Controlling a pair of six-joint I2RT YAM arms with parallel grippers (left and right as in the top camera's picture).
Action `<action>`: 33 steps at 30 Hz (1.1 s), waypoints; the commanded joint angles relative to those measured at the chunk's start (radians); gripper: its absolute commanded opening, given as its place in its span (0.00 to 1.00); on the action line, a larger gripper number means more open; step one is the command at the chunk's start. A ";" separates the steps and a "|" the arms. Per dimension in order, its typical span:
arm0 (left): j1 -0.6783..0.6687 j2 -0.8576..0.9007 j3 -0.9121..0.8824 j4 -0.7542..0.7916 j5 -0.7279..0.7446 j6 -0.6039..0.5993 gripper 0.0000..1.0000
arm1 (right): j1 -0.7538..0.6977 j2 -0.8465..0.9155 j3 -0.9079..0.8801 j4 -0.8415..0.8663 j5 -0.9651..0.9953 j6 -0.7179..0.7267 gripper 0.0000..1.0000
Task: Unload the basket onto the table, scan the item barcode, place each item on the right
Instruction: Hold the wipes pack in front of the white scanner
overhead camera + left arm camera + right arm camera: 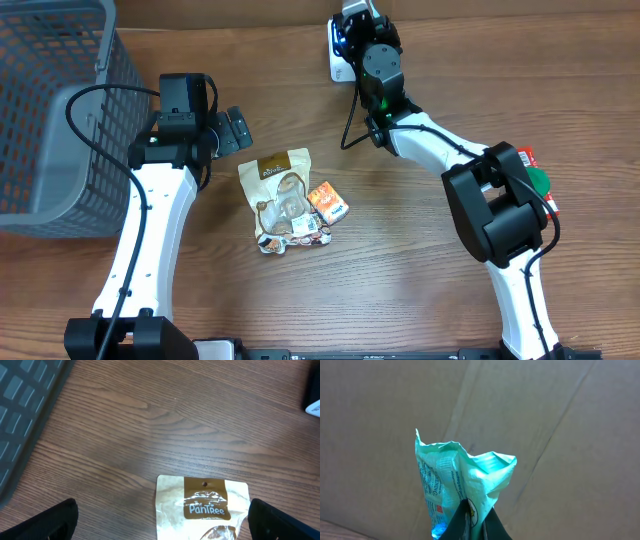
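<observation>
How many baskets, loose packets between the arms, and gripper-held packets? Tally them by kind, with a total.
Baskets: 1 (grey basket)
Loose packets: 2 (brown pouch, orange packet)
Held packets: 1 (green packet, right gripper)
Total: 4

From above, my left arm's tool (238,130) hangs with its fingers spread wide, just beyond the top of a brown-and-cream pouch (276,168) lying on the desk (420,290). An orange packet (328,202) touches the pouch's right side. A grey basket (60,120) sits far left. My right arm reaches the far edge, its tool (355,20) by a white device (333,62); I can't make out its fingers.
</observation>
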 commanded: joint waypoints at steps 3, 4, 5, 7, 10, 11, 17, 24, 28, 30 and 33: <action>0.003 0.008 0.010 0.004 -0.013 -0.006 1.00 | 0.003 0.041 0.082 0.017 -0.050 -0.090 0.04; 0.003 0.008 0.010 0.004 -0.013 -0.006 1.00 | 0.003 0.053 0.102 0.013 -0.055 -0.116 0.04; 0.003 0.008 0.010 0.004 -0.013 -0.006 1.00 | 0.003 0.069 0.124 0.003 -0.068 -0.150 0.04; 0.003 0.008 0.010 0.004 -0.013 -0.006 1.00 | 0.004 0.098 0.163 0.001 -0.080 -0.200 0.04; 0.003 0.008 0.010 0.004 -0.013 -0.006 1.00 | 0.004 0.122 0.195 -0.002 -0.080 -0.225 0.04; 0.003 0.008 0.010 0.004 -0.013 -0.006 1.00 | 0.004 0.125 0.196 -0.012 -0.089 -0.225 0.04; 0.003 0.008 0.010 0.004 -0.013 -0.006 1.00 | -0.005 0.133 0.196 -0.032 -0.096 -0.226 0.04; 0.003 0.008 0.010 0.004 -0.013 -0.006 1.00 | -0.005 0.143 0.196 -0.032 -0.106 -0.278 0.04; 0.003 0.008 0.010 0.004 -0.013 -0.006 1.00 | -0.005 0.144 0.196 -0.027 -0.106 -0.329 0.04; 0.003 0.008 0.010 0.004 -0.013 -0.006 1.00 | -0.005 0.153 0.196 -0.020 -0.106 -0.396 0.04; 0.003 0.008 0.010 0.004 -0.013 -0.006 1.00 | 0.000 0.169 0.196 -0.019 -0.108 -0.478 0.04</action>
